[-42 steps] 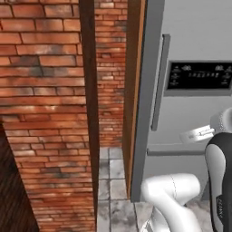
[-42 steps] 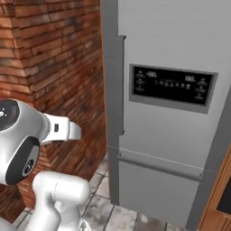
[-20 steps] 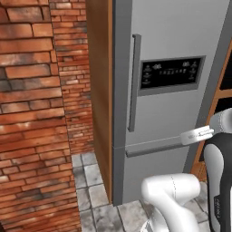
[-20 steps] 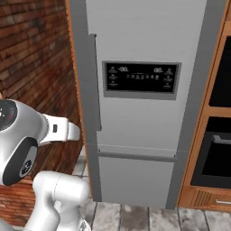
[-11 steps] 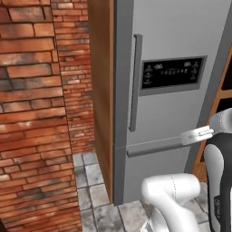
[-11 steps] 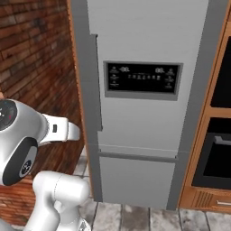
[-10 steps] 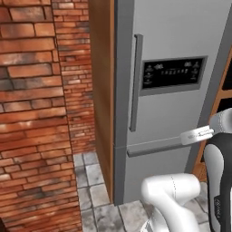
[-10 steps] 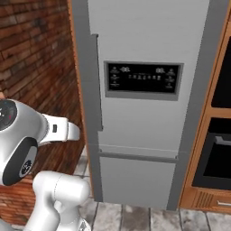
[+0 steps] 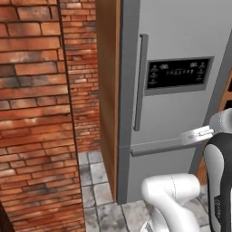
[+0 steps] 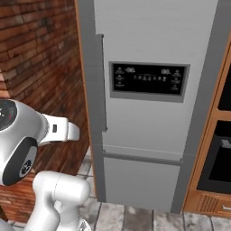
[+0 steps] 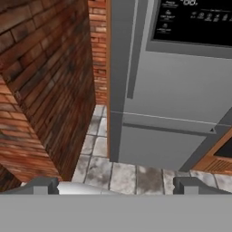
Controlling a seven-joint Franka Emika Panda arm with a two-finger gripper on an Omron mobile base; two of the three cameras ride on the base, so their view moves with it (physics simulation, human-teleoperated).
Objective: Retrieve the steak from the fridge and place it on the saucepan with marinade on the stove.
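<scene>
The fridge (image 9: 181, 118) (image 10: 144, 135) (image 11: 172, 99) stands straight ahead, tall and grey, with both doors shut. Its long vertical bar handle (image 9: 140, 81) (image 10: 101, 81) (image 11: 136, 50) runs down the left side of the upper door, beside the dark display panel (image 9: 179, 72) (image 10: 149, 79). The steak is hidden. Saucepan, marinade and stove are out of view. In the hand view my gripper (image 11: 115, 186) faces the fridge from a distance. It is open, with nothing between its fingertips (image 11: 41, 186).
A red brick wall (image 9: 31, 113) (image 10: 36, 54) (image 11: 41, 90) closes in on the left. A wooden side panel (image 9: 106, 90) borders the fridge. Wooden cabinetry with a dark built-in oven (image 10: 221, 158) stands on the right. Grey stone tiles (image 11: 113, 172) cover the floor.
The whole picture has slid a little to the right, so the base has moved and the fridge has not. The fridge doors stay shut and the gripper stays open.
</scene>
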